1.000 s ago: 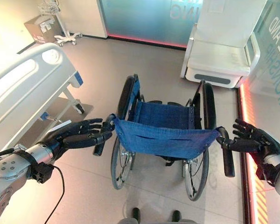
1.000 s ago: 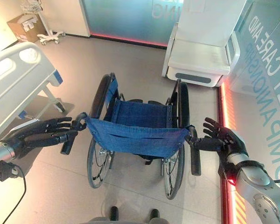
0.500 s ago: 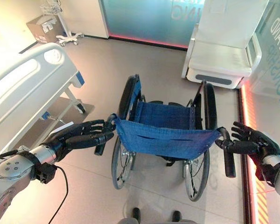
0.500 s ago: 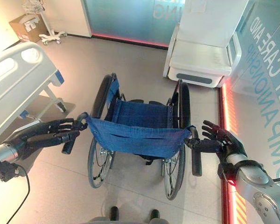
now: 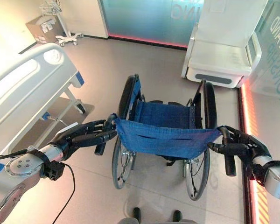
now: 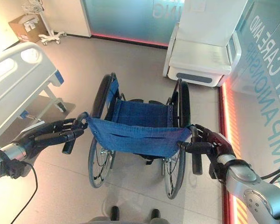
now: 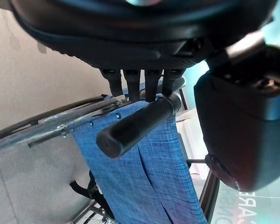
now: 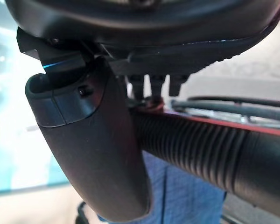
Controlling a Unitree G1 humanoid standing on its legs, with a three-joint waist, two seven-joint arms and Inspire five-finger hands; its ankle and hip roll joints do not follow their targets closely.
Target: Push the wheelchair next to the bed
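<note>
you had the wheelchair (image 5: 165, 135) mid-floor, well apart from the bed (image 5: 23, 88) on its left, with the left hand (image 5: 86, 136) stretched loose over the left push handle (image 5: 101, 146), the right hand (image 5: 240, 147) open at the right push handle (image 5: 228, 161), a white padded chair (image 5: 224, 51) ahead by the glass wall (image 5: 144, 18).

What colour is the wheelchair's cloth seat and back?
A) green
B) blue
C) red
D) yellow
B: the wheelchair has blue fabric across its back and seat, stretched between the two black push handles where the left hand and right hand are.
</note>
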